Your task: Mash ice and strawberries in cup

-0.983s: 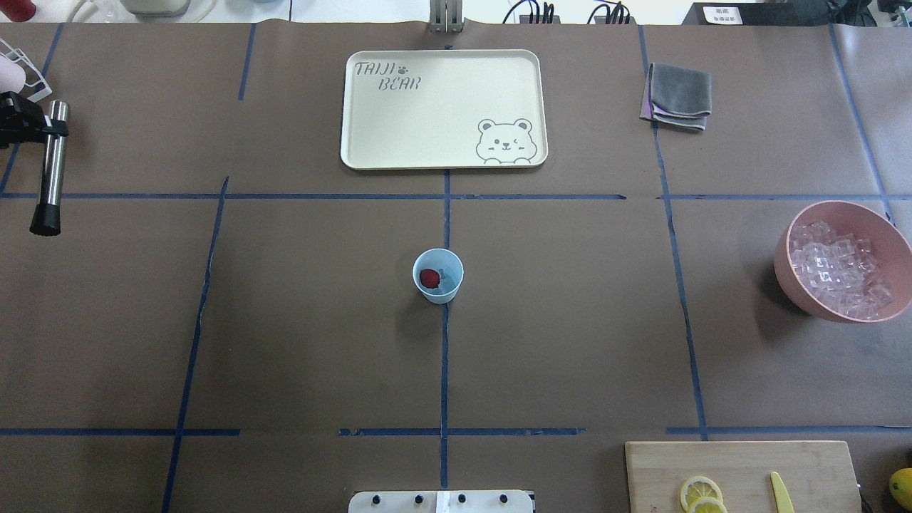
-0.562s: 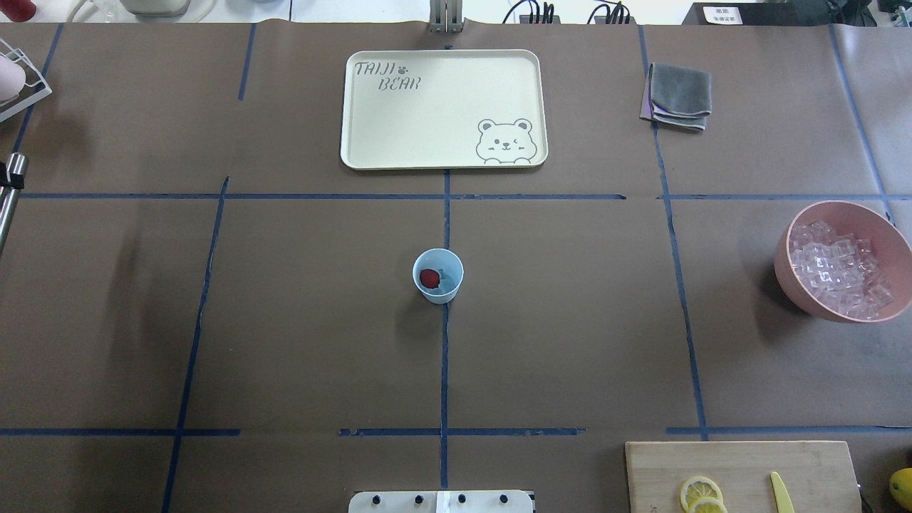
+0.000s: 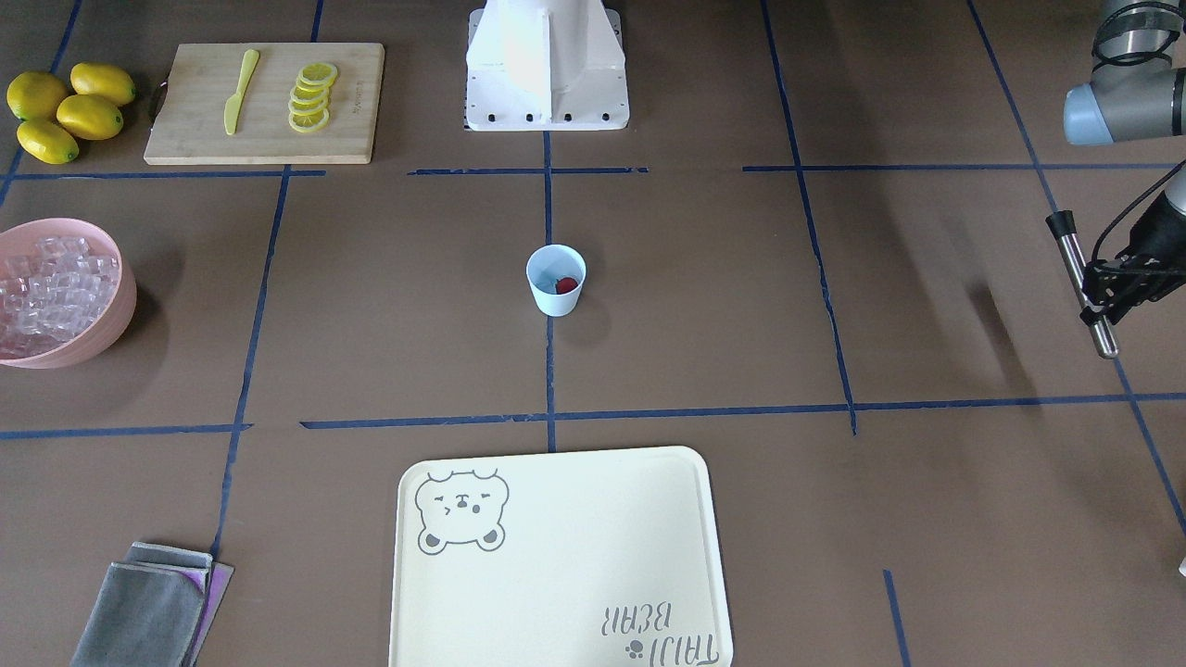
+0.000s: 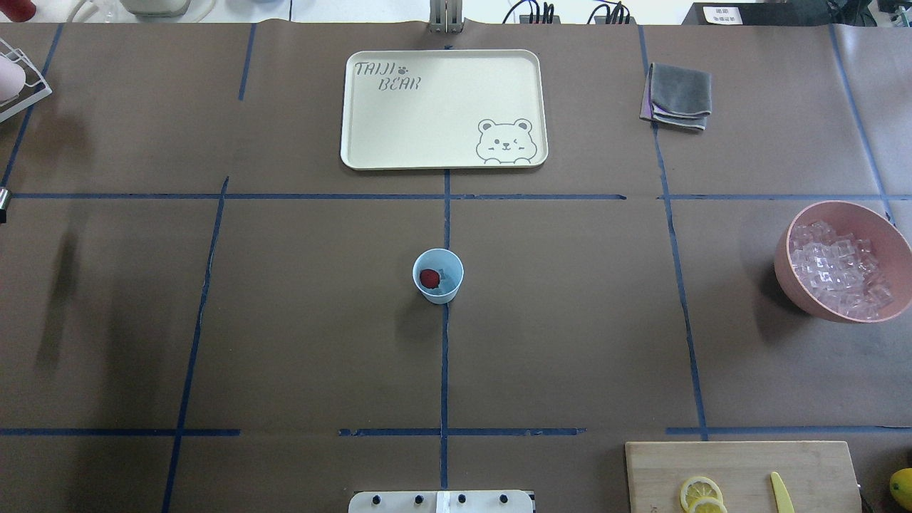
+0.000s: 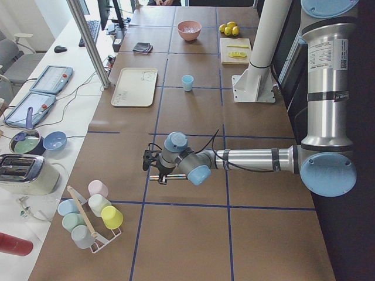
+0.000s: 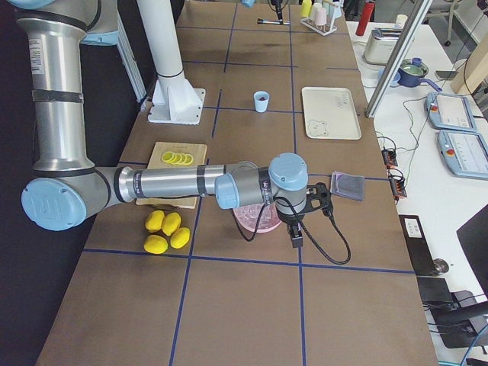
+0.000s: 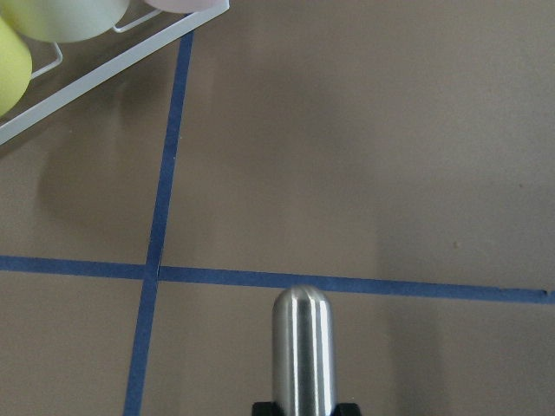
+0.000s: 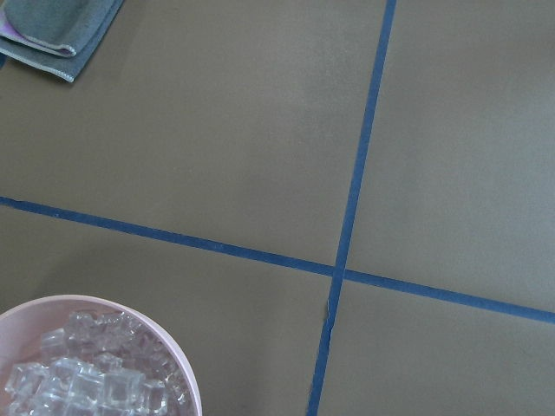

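Overhead exterior view: round pink bowl (image 4: 894, 235) heaped with glassy ice cubes (image 4: 837, 267), right edge; tapered pale-blue plastic cup (image 4: 437, 292), centre, containing a red strawberry piece (image 4: 429, 278). Left gripper (image 3: 1107, 295) clamps a polished steel rod (image 3: 1073, 255), tilted; right gripper (image 6: 296, 238) near the bowl, wide open.

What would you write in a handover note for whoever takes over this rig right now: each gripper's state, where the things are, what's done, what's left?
Left gripper: shut on a metal muddler, at the table's left end, far from the cup.
Right gripper: by the pink bowl of ice; wide open.
Done: strawberry in the cup.
Left: add ice if none is there (unclear from here), set the muddler down.
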Robot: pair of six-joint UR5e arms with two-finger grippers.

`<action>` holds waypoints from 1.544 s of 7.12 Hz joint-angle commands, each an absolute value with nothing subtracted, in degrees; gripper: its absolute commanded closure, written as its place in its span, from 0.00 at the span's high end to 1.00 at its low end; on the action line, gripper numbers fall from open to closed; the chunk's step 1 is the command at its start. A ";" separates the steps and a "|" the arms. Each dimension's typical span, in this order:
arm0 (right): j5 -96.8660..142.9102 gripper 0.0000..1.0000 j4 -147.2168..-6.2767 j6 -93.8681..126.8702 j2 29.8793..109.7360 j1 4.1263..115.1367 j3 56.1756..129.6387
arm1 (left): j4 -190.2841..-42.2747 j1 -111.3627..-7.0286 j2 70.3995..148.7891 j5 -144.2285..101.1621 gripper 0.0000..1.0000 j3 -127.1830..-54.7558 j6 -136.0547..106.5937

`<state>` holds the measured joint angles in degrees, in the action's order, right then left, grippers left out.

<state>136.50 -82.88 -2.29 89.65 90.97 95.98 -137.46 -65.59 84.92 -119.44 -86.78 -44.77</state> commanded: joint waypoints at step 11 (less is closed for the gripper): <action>136.49 1.00 -82.88 -2.29 89.38 90.88 95.98 | -137.72 -61.52 82.35 -115.40 0.00 -85.08 -39.02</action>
<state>136.49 -82.88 -2.29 89.39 90.88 95.98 -137.69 -61.55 82.36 -115.42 -85.39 -39.31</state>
